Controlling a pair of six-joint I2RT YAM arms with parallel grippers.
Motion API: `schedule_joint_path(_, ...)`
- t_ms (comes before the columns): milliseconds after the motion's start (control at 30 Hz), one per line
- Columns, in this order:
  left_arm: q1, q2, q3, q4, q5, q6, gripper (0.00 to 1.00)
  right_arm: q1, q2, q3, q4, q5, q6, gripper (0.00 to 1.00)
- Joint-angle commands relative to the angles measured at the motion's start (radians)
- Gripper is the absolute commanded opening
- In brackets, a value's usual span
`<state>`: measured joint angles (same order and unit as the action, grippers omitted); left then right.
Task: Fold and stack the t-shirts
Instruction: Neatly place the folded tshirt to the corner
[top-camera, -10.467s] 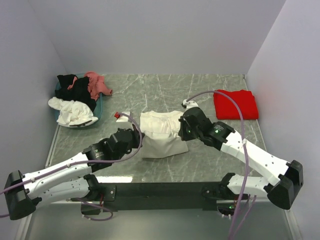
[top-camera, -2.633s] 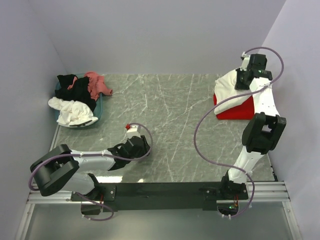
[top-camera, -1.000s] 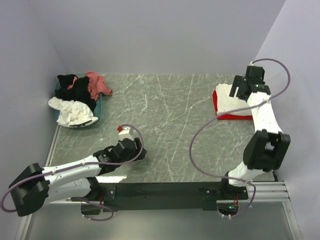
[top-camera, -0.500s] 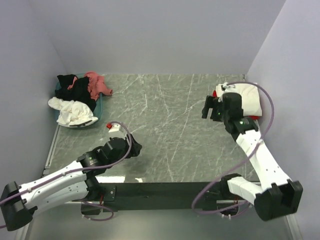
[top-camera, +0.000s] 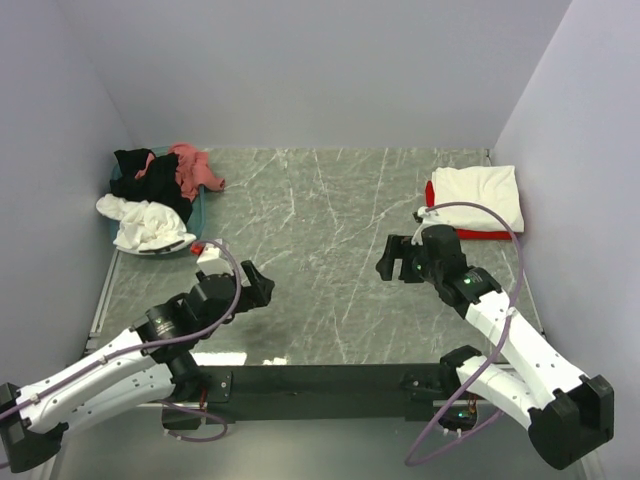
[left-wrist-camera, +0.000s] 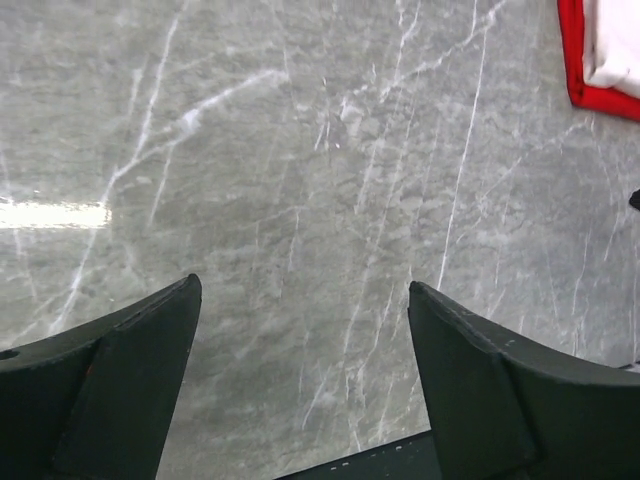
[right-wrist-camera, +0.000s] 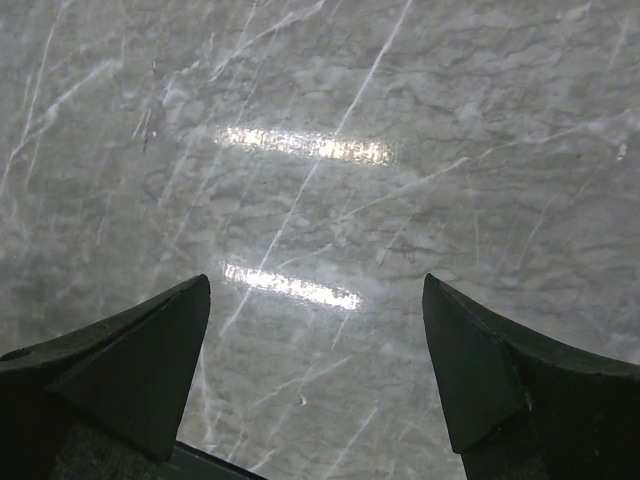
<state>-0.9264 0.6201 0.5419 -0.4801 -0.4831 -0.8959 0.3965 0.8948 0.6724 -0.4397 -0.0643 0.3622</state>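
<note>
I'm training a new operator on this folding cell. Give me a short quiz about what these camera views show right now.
1. True or false: the cream t-shirt lies folded on top of the red t-shirt.
2. The right gripper is: A) shut on cloth, B) open and holding nothing, C) out of view.
3. Fill in: the unfolded shirts are piled at the far ___ corner of the table.
Key: 1 true; 2 B; 3 left.

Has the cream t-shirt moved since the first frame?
Yes. The cream t-shirt went from the middle of the table to the far right, onto the red t-shirt.
</note>
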Motion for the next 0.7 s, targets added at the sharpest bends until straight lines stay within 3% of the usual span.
schedule_joint_path(0,-0.005,-0.036,0.055,-0.051,-0.054,0.000,0.91,0.018,0.006,0.001,0.070,0.015,0.024,0.93)
schedule_joint_path(67,-0.005,-0.052,0.064,-0.061,-0.064,0.008,0.99,0.028,0.004,0.000,0.081,0.011,0.027,0.93)
schedule_joint_path(667,-0.005,0.013,0.138,-0.080,-0.083,0.078,0.99,0.042,-0.011,0.007,0.070,0.061,0.018,0.93)
